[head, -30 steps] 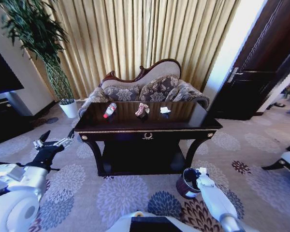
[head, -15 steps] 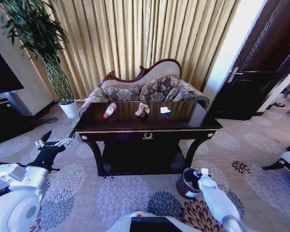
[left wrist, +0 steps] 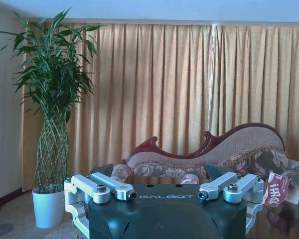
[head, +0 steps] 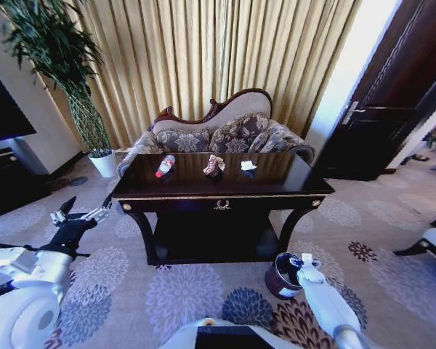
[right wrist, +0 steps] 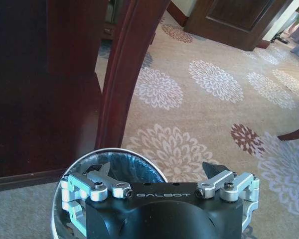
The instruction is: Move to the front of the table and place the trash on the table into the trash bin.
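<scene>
1. Three pieces of trash lie on the table at the centre of the head view: one clear plastic bottle with a red label at the left, one crumpled pink-white wrapper in the middle, and one small white scrap to the right. They sit apart from each other in a row toward the table's far edge.
2. There is one trash bin, standing on the carpet at the lower right of the head view, just beside the table's front right leg.
3. The left gripper is held out low at the left edge of the head view, over the carpet and right beside the table's front left corner; its fingers are spread wide with nothing between them.
4. The right gripper reaches forward at the lower right of the head view, directly above the bin's rim. In the right wrist view its fingers stand apart and hold nothing.
5. In the right wrist view the bin has a pale rim and a dark liner; I cannot tell whether it holds anything.
</scene>
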Robot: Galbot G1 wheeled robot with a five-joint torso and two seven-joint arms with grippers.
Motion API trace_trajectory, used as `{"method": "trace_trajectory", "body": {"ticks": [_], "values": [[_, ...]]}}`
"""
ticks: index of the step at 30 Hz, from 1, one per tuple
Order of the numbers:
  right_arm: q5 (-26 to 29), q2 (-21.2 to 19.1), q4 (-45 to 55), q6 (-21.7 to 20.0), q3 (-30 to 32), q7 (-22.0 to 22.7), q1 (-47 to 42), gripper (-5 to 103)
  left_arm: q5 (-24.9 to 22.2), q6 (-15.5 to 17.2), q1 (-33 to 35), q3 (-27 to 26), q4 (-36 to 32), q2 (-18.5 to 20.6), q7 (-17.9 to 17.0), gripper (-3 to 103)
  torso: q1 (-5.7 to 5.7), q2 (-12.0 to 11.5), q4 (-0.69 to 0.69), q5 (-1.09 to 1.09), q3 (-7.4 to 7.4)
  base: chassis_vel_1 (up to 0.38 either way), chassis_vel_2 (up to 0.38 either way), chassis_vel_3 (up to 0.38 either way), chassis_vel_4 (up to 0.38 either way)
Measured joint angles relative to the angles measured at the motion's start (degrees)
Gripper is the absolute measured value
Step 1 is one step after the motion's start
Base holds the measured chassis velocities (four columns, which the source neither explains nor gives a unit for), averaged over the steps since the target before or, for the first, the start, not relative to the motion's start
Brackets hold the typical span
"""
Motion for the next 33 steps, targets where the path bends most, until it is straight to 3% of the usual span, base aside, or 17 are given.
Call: {"method": "trace_trajectory", "body": {"ticks": [2,5,10,13,15,20,28,33], "values": [[1.14,-0.27,1.85,-0.55,0.00,0.02,-0.73,100,0.00,0.00,-0.04,0.00,0.00,0.01,0.00,100,0.00,0.00,0.00,0.00,0.00,0.000,0.000,0.000,0.000],[5.62,-1.98,12.74,-3.37,0.03,0.41,-4.89,100,0.00,-0.01,-0.08,0.00,0.00,0.02,-0.01,100,0.00,0.00,-0.01,-0.01,0.00,0.000,0.000,0.000,0.000],[6.83,-3.50,24.70,-3.97,0.97,0.69,-8.37,100,0.09,-0.01,-0.27,0.44,0.00,-0.04,0.00,100,0.00,0.01,0.01,-0.04,-0.01,0.000,0.000,0.000,0.000],[8.88,-5.06,39.53,-4.12,2.27,0.15,-12.18,100,0.18,0.00,-0.52,0.69,0.00,-0.03,0.00,100,0.00,0.00,0.00,-0.02,0.00,0.000,0.000,0.000,0.000],[9.60,-5.48,44.34,-4.30,2.62,-0.03,-13.23,100,0.18,0.00,-0.57,0.69,0.00,-0.03,0.00,100,0.00,0.00,0.00,-0.04,0.00,0.000,0.000,0.000,0.000],[12.67,-6.93,65.51,-7.56,2.80,1.15,-16.24,100,0.27,0.01,-0.54,0.73,0.00,-0.36,0.04,100,0.00,0.01,0.00,-0.04,-0.01,0.000,0.000,0.000,0.000],[17.24,-9.60,80.45,-11.59,3.63,5.06,-16.96,100,0.30,0.01,-0.58,0.53,0.00,-0.58,0.13,100,0.00,0.01,0.00,-0.02,-0.01,0.000,0.000,0.000,0.000],[17.41,-10.00,82.35,-12.49,3.94,5.49,-17.21,100,0.47,0.01,-0.75,1.00,0.00,-0.84,0.25,100,-0.01,0.01,0.00,-0.02,-0.01,0.000,0.000,0.000,0.000]]}}
